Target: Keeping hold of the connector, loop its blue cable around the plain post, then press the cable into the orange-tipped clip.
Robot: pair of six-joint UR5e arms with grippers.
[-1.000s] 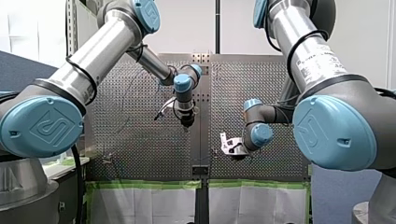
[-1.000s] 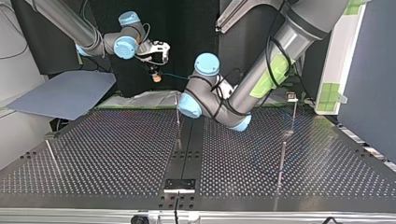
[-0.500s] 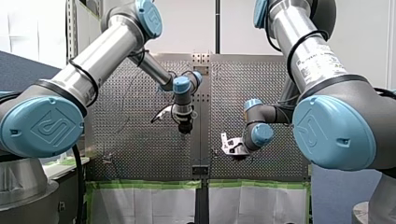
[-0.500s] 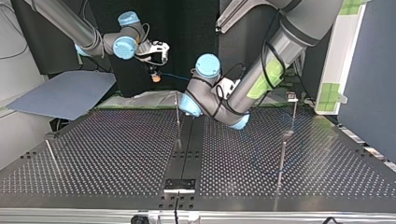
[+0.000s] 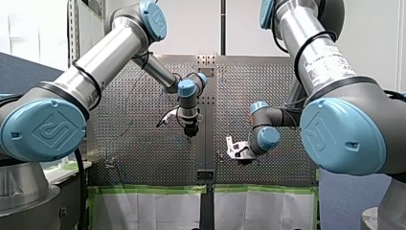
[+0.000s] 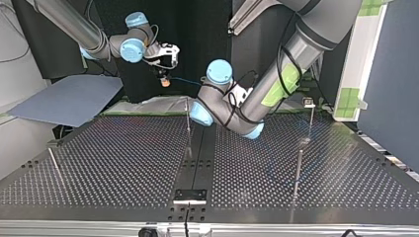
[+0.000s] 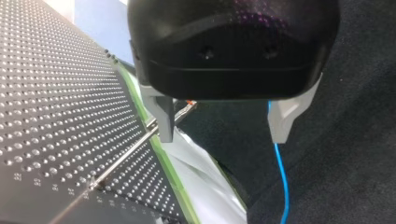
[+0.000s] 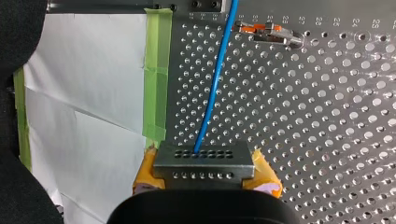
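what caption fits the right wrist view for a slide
Right gripper clamps the connector, its blue cable running ahead beside the orange-tipped clip.

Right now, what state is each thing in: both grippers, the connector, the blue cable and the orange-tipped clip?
right gripper: shut on the connector.
left gripper: open, nothing between its fingers.
connector: clamped, held off the table.
blue cable: plugged into the connector, running free past the clip's end.
orange-tipped clip: no cable pressed into it.
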